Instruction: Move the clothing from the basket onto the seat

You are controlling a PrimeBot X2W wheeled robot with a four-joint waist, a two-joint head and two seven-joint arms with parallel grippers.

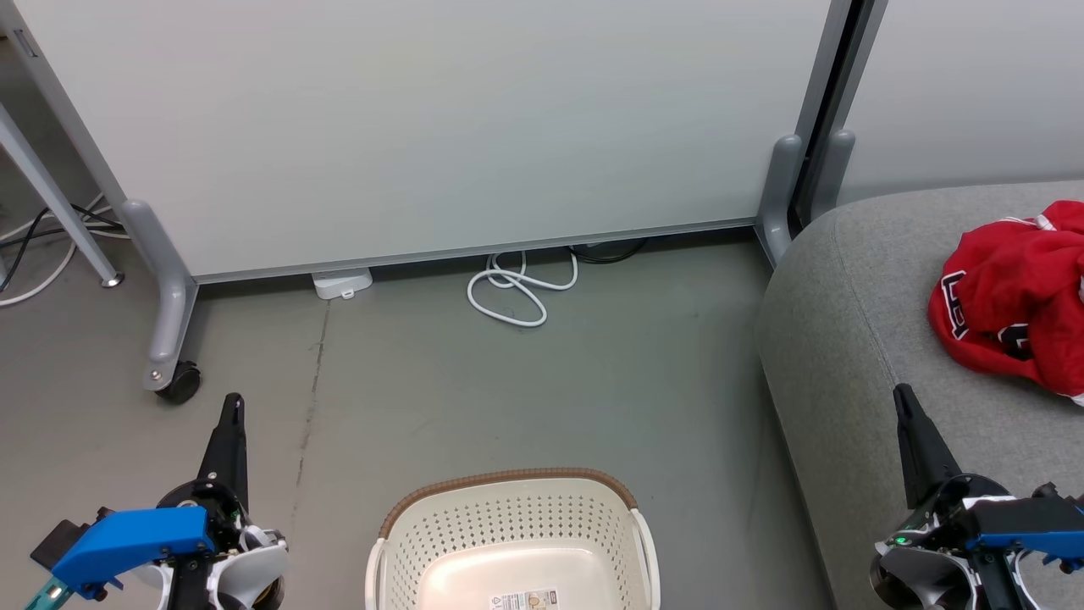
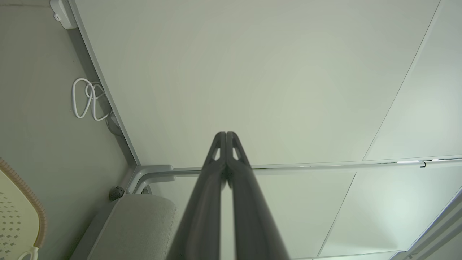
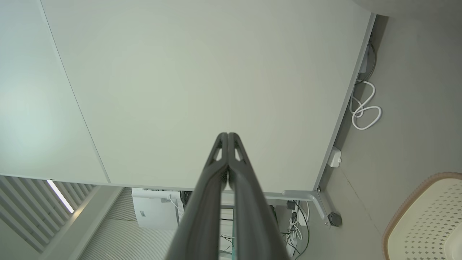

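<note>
- Bright red soft fabric clothing (image 1: 1016,296) lies bunched on light grey upholstered sofa seat (image 1: 847,339).
- Cream perforated plastic basket (image 1: 508,476): visible part empty, task looks unfinished.
- Left gripper (image 1: 231,400), right gripper (image 1: 903,391): fingers pressed together, empty.

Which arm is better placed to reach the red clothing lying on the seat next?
Right. In the head view the right claw shows over the seat, near the clothing. The left claw is left of the basket, over the floor. Both are shut.
</note>
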